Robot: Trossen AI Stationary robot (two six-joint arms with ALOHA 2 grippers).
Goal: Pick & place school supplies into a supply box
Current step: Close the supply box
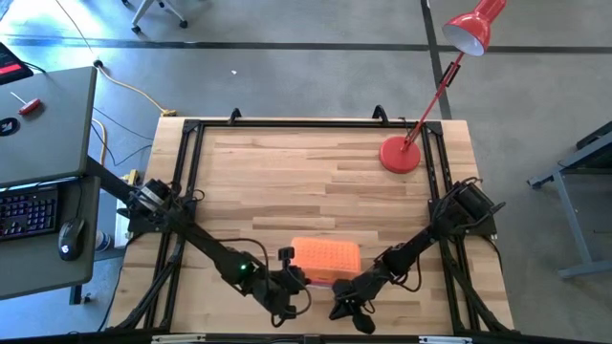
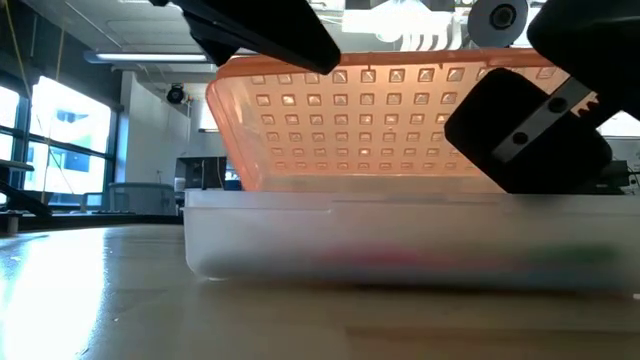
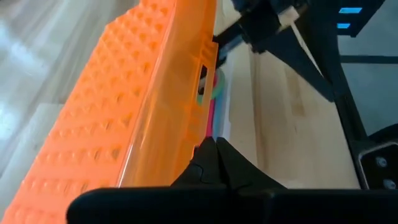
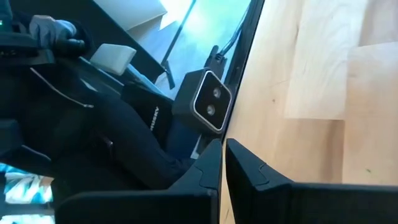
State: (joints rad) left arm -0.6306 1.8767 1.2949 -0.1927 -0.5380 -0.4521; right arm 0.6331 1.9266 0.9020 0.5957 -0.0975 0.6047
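From what I could see, the job was nearly done: no pencils or pens lay loose on the surface (image 1: pixel 287 172), and through the clear wall of the supply box (image 1: pixel 325 259) I could make out blurred pink-red and green shapes, which I took for the school supplies (image 2: pixel 450 258) already inside. The orange lid (image 2: pixel 370 115) stood partly raised in the low view, so closing it looked like the one step left. The box sat at the near edge of the surface, between the two arms. My left hand (image 1: pixel 292 279) was closed, its fingers pressed together just beside the lid's rim and holding nothing that I could see. My right hand (image 1: pixel 349 296) was closed too and empty, over bare wood near the front edge. Room there was tight; the middle was open, with only the red lamp base (image 1: pixel 400 155) far back.
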